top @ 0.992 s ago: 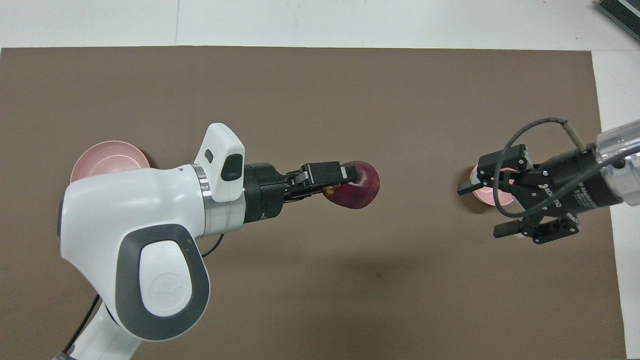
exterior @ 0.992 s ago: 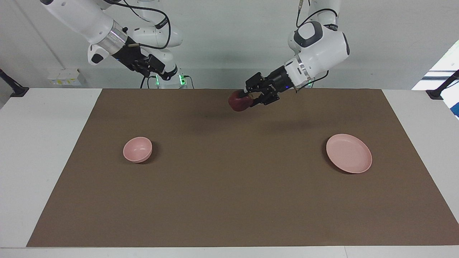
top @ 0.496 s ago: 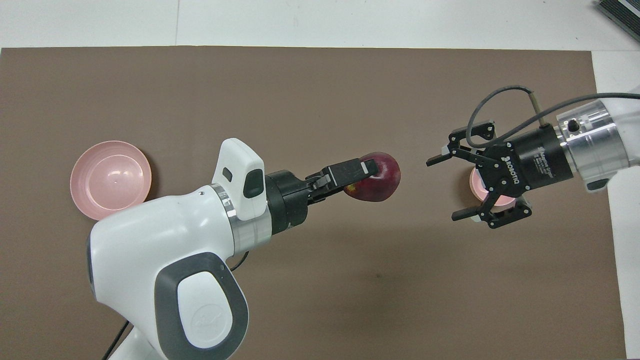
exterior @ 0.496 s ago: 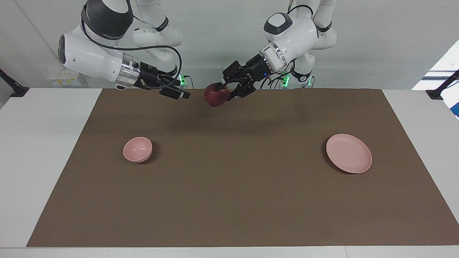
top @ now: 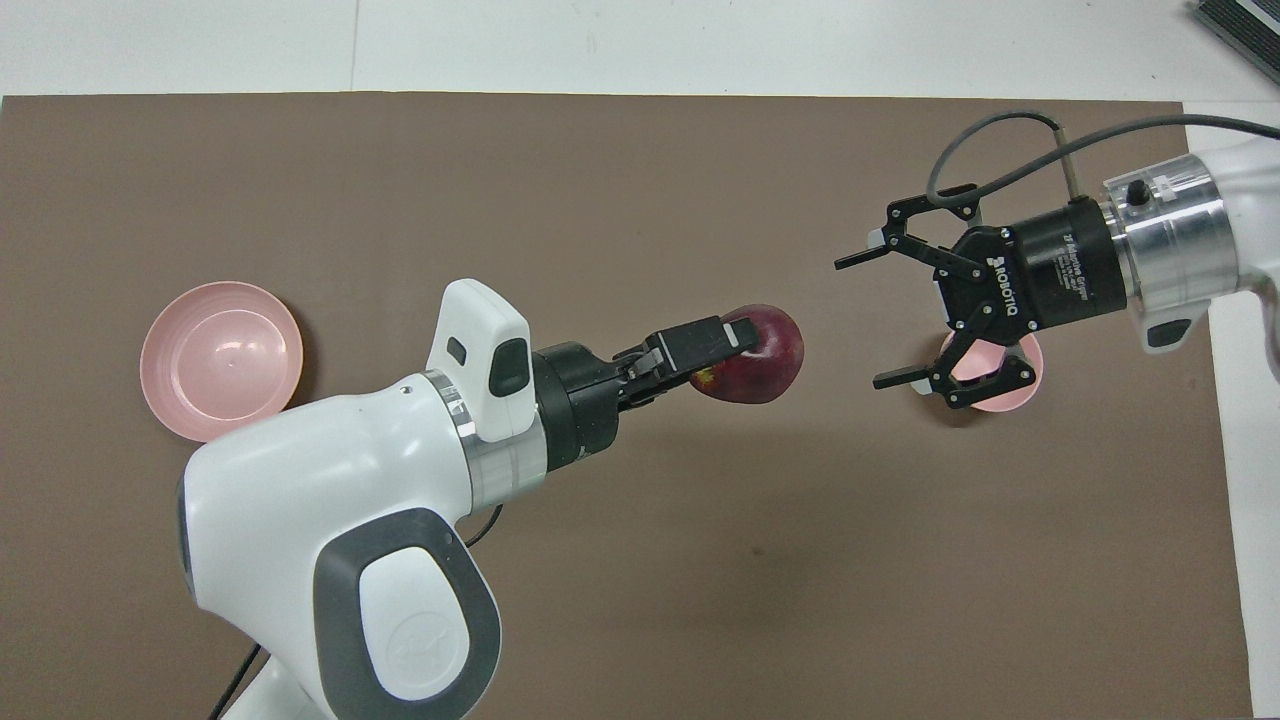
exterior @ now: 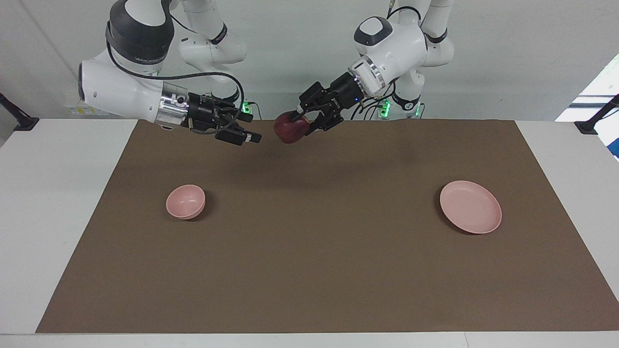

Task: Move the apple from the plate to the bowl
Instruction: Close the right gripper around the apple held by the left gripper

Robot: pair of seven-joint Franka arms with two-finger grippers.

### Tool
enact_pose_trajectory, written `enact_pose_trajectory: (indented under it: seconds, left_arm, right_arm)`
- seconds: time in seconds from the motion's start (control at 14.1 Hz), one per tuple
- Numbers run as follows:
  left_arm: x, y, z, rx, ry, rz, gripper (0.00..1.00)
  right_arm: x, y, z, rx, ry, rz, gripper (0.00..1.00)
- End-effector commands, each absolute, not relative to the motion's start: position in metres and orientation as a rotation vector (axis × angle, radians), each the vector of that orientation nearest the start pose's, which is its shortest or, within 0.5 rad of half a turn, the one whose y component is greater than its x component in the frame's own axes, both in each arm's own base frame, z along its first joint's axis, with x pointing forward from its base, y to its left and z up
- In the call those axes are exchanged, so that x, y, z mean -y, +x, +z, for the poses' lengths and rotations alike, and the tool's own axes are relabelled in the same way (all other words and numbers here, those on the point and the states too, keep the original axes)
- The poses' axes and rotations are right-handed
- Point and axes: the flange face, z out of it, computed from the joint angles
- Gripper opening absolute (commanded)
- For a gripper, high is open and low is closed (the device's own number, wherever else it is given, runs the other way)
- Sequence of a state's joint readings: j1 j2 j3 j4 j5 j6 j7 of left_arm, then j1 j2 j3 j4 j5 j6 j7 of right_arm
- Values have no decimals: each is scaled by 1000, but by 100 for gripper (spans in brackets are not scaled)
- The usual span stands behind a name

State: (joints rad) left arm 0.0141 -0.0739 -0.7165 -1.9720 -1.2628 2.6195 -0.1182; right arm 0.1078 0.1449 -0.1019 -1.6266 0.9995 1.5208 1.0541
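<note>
Red apple (exterior: pixel 289 130) clamped between left gripper (exterior: pixel 301 122) jaws.

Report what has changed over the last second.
The left gripper, shut on the apple, carried it toward the right arm's end of the table. The right gripper swung in toward it, fingers open. The bowl and the plate stayed put.

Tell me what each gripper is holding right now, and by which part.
The left gripper holds the apple by its top and sides, up in the air over the mat. The right gripper is open and holds nothing.
</note>
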Motion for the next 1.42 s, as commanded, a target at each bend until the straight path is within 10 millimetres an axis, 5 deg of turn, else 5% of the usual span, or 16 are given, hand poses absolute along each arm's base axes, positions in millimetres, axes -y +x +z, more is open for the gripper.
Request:
enact_pose_trajectory:
  seconds: [0.0,0.64,1.35]
  left_arm:
    - [368,447,566,-356,2016,234,0]
    - [366,448,565,-360,2017,235,0]
    - [366,448,565,-361,2016,234,0]
  right_arm:
    - [-127,597,552,-1238,-1889,893,100]
    - [-174,592,551,-1225,-1902,895,100]
    - [-193,581,548,-1193,-1963,907,100]
